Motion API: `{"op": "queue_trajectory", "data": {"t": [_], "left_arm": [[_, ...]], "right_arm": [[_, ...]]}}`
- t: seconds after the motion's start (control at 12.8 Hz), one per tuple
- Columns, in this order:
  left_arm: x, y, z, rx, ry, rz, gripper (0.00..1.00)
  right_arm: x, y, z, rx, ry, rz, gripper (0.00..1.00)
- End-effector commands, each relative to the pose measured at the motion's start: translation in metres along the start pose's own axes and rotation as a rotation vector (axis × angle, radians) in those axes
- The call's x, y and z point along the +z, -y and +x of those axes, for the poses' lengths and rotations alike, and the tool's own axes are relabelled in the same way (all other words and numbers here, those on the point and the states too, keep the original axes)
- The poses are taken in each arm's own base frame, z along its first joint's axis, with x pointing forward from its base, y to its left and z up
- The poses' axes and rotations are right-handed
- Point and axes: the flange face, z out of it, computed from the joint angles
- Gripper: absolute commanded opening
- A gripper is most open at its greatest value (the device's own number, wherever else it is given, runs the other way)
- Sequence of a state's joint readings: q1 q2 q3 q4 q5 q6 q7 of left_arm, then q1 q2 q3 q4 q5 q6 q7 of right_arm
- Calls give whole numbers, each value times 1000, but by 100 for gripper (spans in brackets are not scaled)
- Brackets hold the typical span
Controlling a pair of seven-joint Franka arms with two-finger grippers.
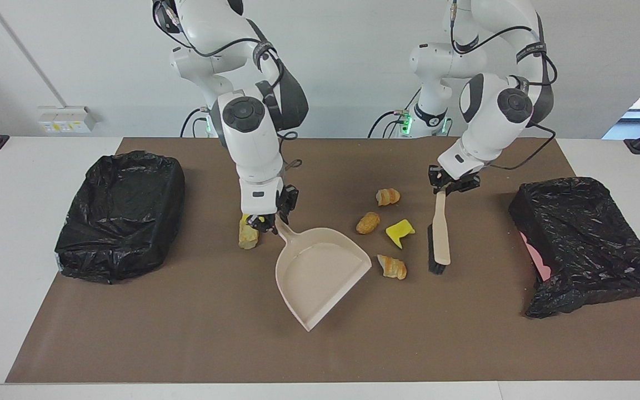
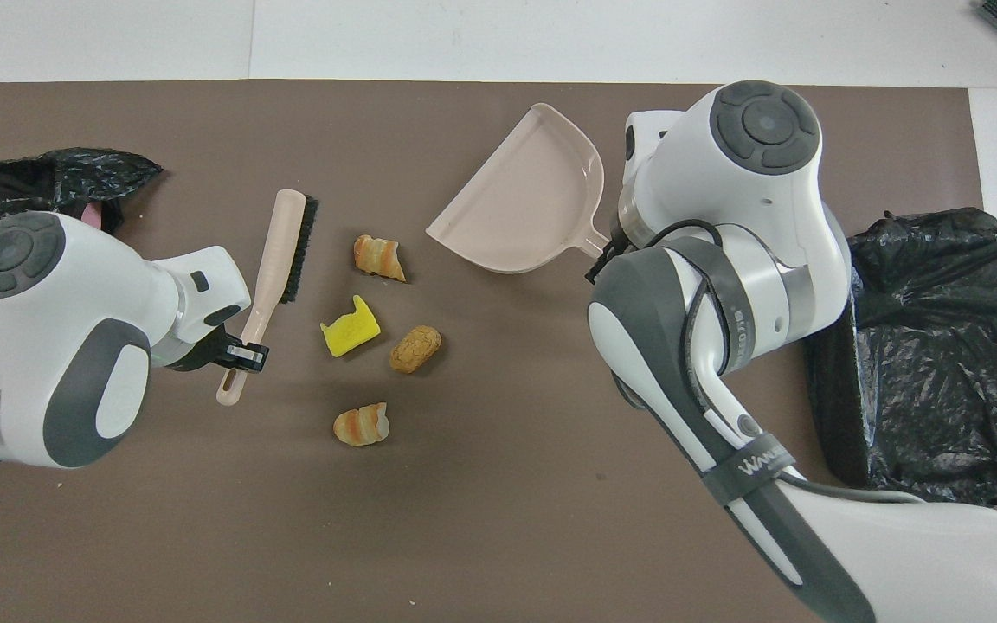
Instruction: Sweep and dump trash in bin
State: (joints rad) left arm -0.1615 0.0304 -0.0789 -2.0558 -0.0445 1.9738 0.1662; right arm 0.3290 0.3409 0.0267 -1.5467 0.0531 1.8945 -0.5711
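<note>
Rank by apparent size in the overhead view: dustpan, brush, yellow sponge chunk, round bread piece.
1. dustpan
2. brush
3-4. yellow sponge chunk and round bread piece: they look about alike, so no ranking between them.

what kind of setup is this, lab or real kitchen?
Looks like a robot lab bench, not a kitchen: a white table under a brown mat, two bins lined with black bags, and staged scraps of sponge and bread to sweep.

Robotics lab: two table-mounted arms [image 1: 253, 83], brown mat [image 1: 186, 333], bare white walls.
</note>
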Motion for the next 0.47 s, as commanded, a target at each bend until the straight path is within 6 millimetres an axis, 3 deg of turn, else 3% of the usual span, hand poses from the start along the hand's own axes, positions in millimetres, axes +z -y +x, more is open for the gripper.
{"op": "queue_trajectory", "data": {"t": [0.0, 0.16, 0.39], "left_arm": [[7, 14, 43, 142, 6, 75, 0], [22, 15, 63, 198, 49, 143, 0], [34, 16, 61, 303, 133, 195, 0]], "right_arm": [[11, 11, -28, -253, 78, 30, 0], [20, 28, -46, -368, 143, 27, 0], [31, 50, -60, -404, 168, 12, 0]]}}
